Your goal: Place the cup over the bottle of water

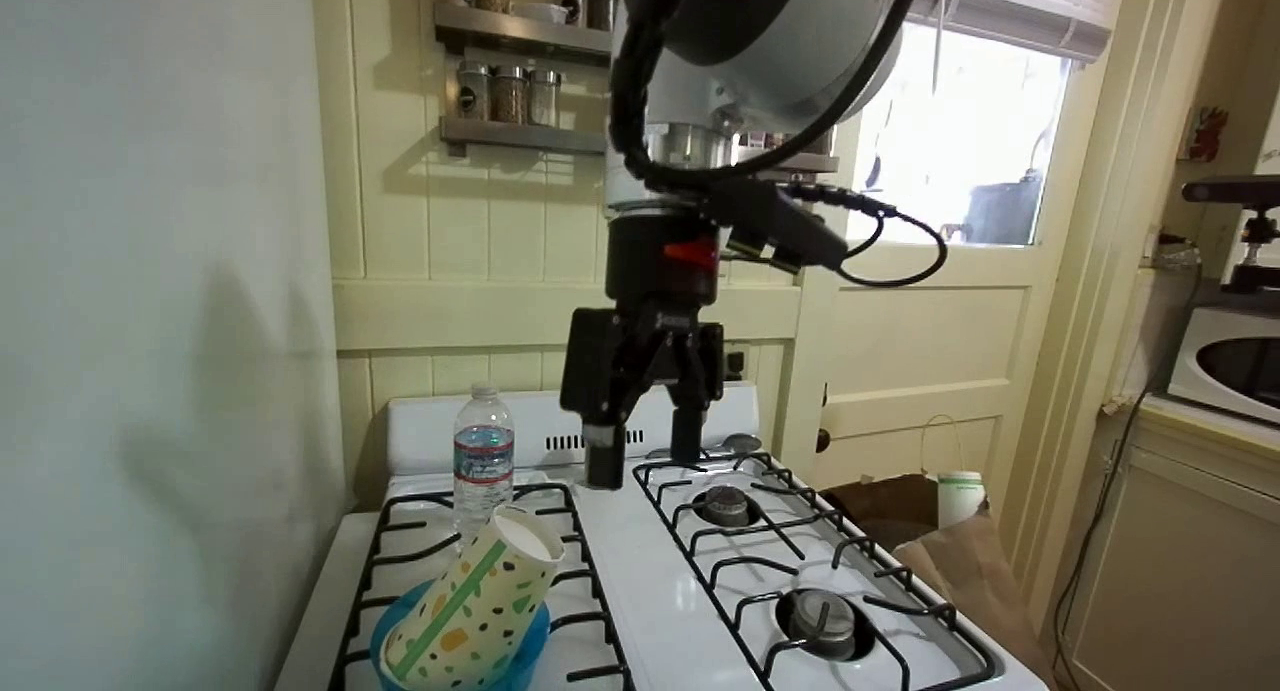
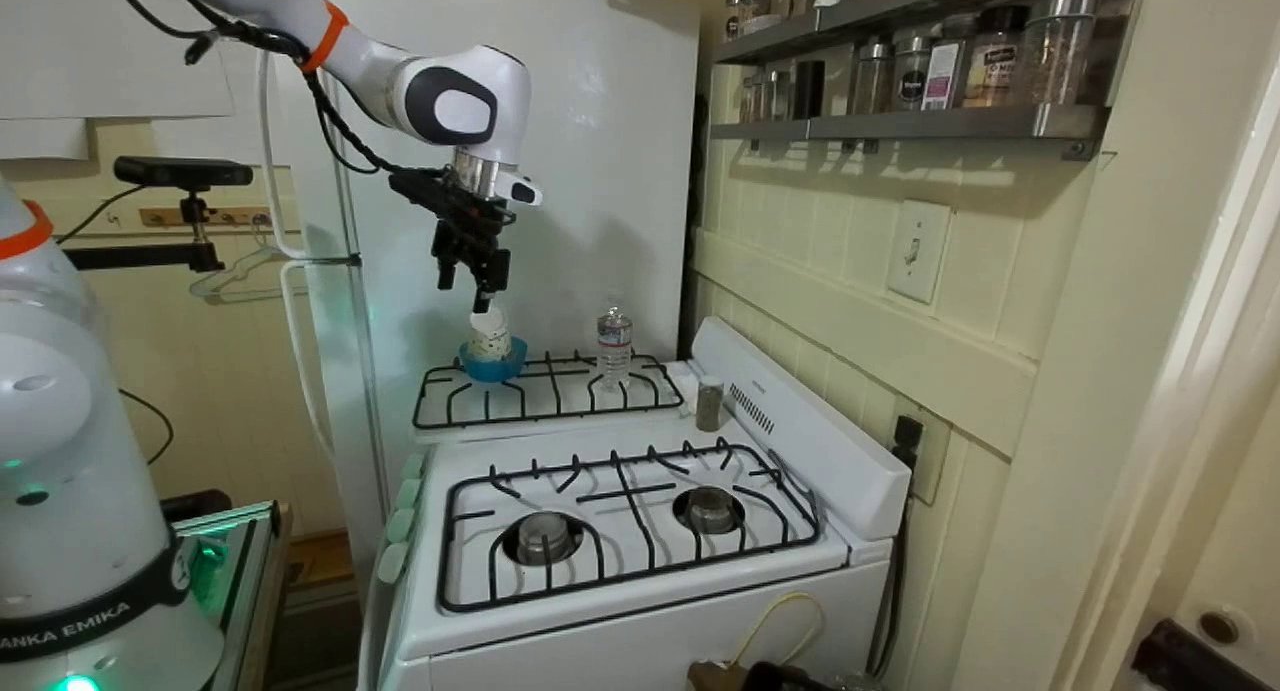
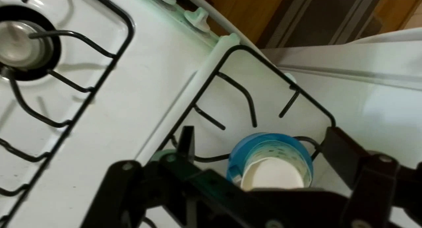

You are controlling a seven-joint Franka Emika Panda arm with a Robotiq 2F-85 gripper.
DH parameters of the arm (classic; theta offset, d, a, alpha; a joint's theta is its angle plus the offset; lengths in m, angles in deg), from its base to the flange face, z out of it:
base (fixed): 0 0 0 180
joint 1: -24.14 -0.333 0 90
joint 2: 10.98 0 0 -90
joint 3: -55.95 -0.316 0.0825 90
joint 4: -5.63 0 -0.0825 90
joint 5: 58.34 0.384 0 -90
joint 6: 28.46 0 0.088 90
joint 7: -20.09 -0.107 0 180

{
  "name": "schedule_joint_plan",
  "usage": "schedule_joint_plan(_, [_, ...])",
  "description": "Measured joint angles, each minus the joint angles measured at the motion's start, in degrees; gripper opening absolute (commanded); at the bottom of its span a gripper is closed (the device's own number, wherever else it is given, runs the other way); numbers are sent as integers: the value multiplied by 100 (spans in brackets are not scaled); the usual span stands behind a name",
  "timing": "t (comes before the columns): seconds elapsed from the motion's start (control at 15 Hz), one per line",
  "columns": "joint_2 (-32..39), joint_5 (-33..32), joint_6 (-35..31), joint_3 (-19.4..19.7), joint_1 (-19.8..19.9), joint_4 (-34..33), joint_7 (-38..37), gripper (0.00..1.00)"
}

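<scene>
The cup [image 1: 475,601] is pale cream with speckles and a green stripe. It leans tilted in a blue bowl [image 1: 535,646] on the stove, a white recessed end facing up. The cup also shows in an exterior view [image 2: 490,341] and in the wrist view [image 3: 280,153], partly hidden by the gripper's body. The bottle of water [image 1: 484,461] stands upright behind the cup on the same grate, also in an exterior view [image 2: 614,343]; it is out of the wrist view. My gripper [image 2: 465,289] is open and empty above the cup. In the wrist view its fingers [image 3: 263,145] lie either side of it.
Black grates with raised burners [image 1: 825,621] cover the stove. A small grey container [image 2: 709,404] stands by the stove's back panel [image 2: 800,436]. A tall white fridge side [image 2: 560,171] borders the bowl's side. Shelves with spice jars [image 2: 910,126] hang on the wall.
</scene>
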Motion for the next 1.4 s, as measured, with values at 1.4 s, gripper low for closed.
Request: schedule_joint_plan(1.4, [1364,640,-762,-89,-23,-590,2158,90])
